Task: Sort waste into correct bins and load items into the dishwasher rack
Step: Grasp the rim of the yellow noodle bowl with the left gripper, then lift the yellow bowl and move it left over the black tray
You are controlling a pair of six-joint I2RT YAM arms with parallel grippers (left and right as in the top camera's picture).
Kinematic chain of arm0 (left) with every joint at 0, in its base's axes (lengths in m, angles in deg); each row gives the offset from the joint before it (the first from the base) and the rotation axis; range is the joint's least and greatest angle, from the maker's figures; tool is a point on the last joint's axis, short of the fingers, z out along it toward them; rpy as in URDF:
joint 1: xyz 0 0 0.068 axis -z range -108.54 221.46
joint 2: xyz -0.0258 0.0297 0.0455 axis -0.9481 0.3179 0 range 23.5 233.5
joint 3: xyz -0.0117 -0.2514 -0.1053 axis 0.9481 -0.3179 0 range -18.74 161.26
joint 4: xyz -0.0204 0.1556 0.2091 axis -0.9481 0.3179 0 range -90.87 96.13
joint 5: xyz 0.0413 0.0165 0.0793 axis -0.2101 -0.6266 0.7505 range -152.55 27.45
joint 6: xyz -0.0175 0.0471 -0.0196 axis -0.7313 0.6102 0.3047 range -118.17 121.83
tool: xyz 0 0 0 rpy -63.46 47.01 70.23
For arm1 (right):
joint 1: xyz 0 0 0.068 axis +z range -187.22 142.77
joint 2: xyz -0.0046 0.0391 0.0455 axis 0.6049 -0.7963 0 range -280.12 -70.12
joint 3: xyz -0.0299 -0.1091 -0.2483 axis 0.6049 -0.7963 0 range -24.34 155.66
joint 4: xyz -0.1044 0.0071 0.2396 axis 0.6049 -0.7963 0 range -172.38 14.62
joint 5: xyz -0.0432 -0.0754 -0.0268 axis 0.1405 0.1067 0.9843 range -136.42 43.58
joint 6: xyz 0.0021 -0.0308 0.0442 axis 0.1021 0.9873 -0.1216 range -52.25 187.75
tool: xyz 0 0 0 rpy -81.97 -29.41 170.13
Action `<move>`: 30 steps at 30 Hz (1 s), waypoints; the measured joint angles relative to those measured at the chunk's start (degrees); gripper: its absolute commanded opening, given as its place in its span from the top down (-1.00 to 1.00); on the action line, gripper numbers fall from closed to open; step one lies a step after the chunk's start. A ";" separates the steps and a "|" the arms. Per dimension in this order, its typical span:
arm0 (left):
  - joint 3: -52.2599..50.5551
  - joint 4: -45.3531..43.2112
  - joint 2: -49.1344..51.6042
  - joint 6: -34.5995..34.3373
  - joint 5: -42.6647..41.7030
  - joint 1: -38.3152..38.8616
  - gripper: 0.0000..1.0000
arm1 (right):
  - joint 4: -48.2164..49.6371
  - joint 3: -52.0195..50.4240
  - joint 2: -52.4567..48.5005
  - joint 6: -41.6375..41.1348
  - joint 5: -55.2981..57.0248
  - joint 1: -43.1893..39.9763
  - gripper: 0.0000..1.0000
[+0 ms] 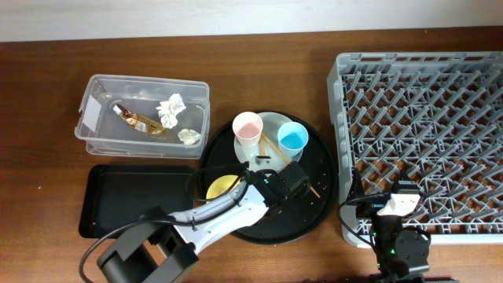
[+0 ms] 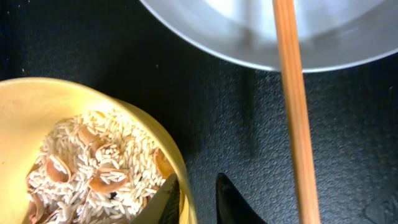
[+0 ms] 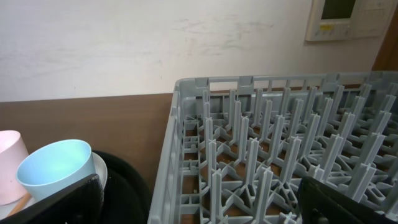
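A plain indoor test room, not a real kitchen: a brown wooden table point(image 1: 47, 79) against a bare white wall point(image 3: 124, 43), a control panel point(image 3: 351, 18) far right (thermostat or intercom, unclear), and a grey dishwasher rack point(image 1: 424, 118) on the tabletop.

Overhead light: even and soft from above; I find the round black tray point(image 1: 321, 161) so dark it shows little detail.
Overhead glare: the wall point(image 1: 236, 16) beyond the tray is washed pale.
Shadows: faint and soft-edged on the wooden table point(image 1: 47, 79) around the tray.
Left wrist: close over the tray; rice-like scraps point(image 2: 93, 162) sharp, plate point(image 2: 205, 25) soft with a pale sheen.
Right wrist: bright wall; dishwasher rack point(image 3: 168, 168) right of the tray crisp, fingers of my right gripper point(image 3: 199, 183) dark blurs.
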 measured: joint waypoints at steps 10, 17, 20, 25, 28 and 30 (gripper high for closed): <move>-0.02 -0.33 0.00 -0.07 0.92 0.00 0.86 | 0.00 0.02 0.00 0.00 0.00 0.00 -0.97; -0.02 0.61 -0.35 -0.20 1.36 0.00 0.99 | 0.00 0.02 0.00 0.00 0.00 0.00 -0.97; -0.02 0.66 -1.44 1.01 1.31 0.00 0.99 | 0.00 0.02 0.00 0.00 0.00 0.00 -0.97; -0.02 0.83 -6.25 7.43 1.31 -0.02 0.99 | 0.00 0.02 0.00 -0.02 0.00 0.00 -0.97; -0.02 2.25 -9.55 12.37 1.33 -0.02 0.99 | 0.00 0.02 0.00 -0.02 0.00 0.00 -0.97; -0.02 3.78 -12.02 14.25 1.31 -0.07 0.99 | 0.00 0.02 0.00 0.00 0.00 0.00 -0.97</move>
